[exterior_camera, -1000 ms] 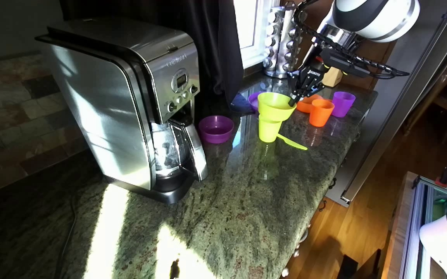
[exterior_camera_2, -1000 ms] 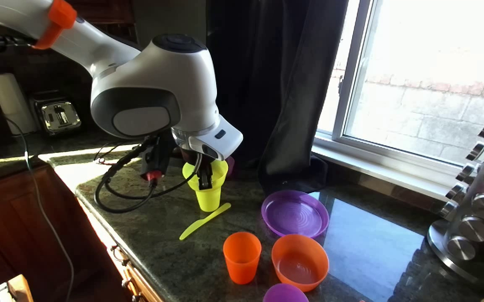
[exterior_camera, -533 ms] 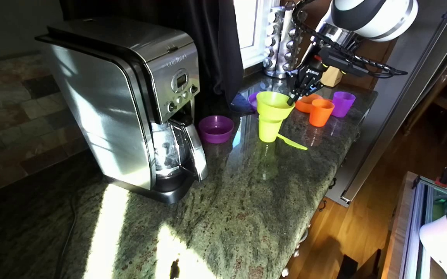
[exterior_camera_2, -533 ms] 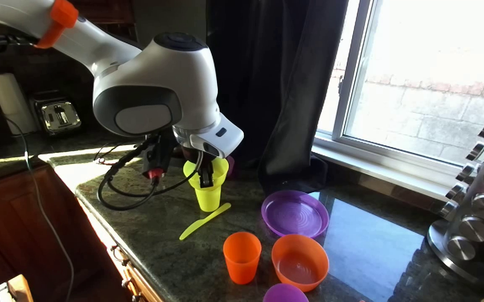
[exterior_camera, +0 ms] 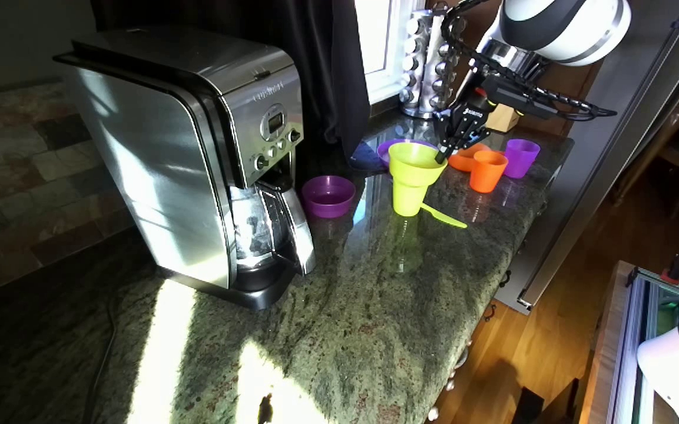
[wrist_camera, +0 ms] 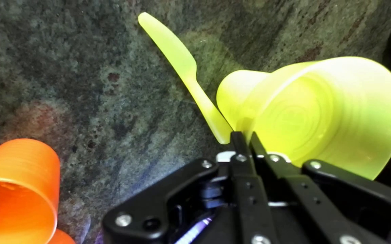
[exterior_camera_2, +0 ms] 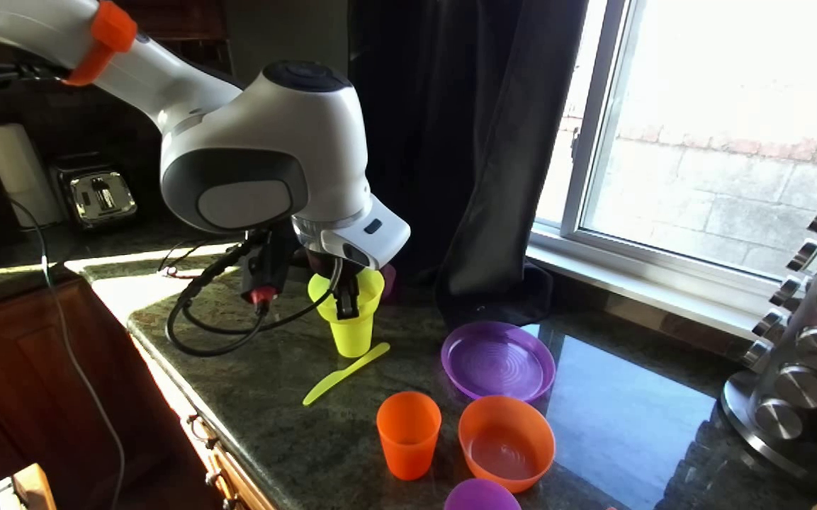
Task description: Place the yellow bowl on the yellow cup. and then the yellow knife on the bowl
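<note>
The small round lime-yellow plastic bowl (exterior_camera: 416, 168) stands over the small yellow plastic cup (exterior_camera: 407, 200), its base meeting the cup's mouth in an exterior view; whether it sits square there I cannot tell. The wrist view shows the black two-finger gripper (wrist_camera: 246, 137) pinching the bowl's side wall, one finger inside the rim and one outside. Judging by that thin wall, the bowl should be light, a little springy and smooth enough to slip, so the rim seems the right place to hold it, and a gentle, straight release would keep it from tipping the narrower cup. The thin, flat lime-yellow plastic knife (wrist_camera: 185, 69) lies on the dark granite counter (wrist_camera: 90, 44), its handle end just beside the cup. It will likely prove light and stiff, but so flat a thing gives little to grasp: I would take it across the neck, where blade meets handle, fingertips almost brushing the counter and clear of the cup
</note>
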Robot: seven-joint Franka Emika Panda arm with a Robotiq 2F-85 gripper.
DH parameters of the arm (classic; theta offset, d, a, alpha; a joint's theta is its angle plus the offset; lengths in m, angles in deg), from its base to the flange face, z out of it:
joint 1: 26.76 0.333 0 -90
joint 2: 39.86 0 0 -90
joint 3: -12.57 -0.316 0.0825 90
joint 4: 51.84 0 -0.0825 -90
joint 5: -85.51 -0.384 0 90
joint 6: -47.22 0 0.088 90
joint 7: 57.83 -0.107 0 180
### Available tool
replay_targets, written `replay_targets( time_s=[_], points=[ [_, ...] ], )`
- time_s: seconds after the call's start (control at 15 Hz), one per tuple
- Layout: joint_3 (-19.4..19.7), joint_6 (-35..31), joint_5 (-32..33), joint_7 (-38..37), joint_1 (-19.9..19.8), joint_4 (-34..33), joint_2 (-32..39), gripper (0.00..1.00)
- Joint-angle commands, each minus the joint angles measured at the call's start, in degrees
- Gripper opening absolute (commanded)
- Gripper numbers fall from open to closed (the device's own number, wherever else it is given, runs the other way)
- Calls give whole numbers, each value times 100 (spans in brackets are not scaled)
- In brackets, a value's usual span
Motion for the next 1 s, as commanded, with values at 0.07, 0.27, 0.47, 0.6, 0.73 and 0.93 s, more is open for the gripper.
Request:
replay_targets(
  time_s=[0.07,0.27,0.47,0.6,0.73,0.93],
  points=[
    [-26,90,-104,37,-22,-95,100,1],
    [-82,31,-131,-8,17,-129,187,1],
    [-133,0,-127,-48,28,-171,253,15],
    [-161,-17,-127,-64,31,-205,297,5],
    [-198,-29,-97,-98,28,-239,344,28],
    [-243,-42,-85,-145,29,-269,403,36]
  ],
)
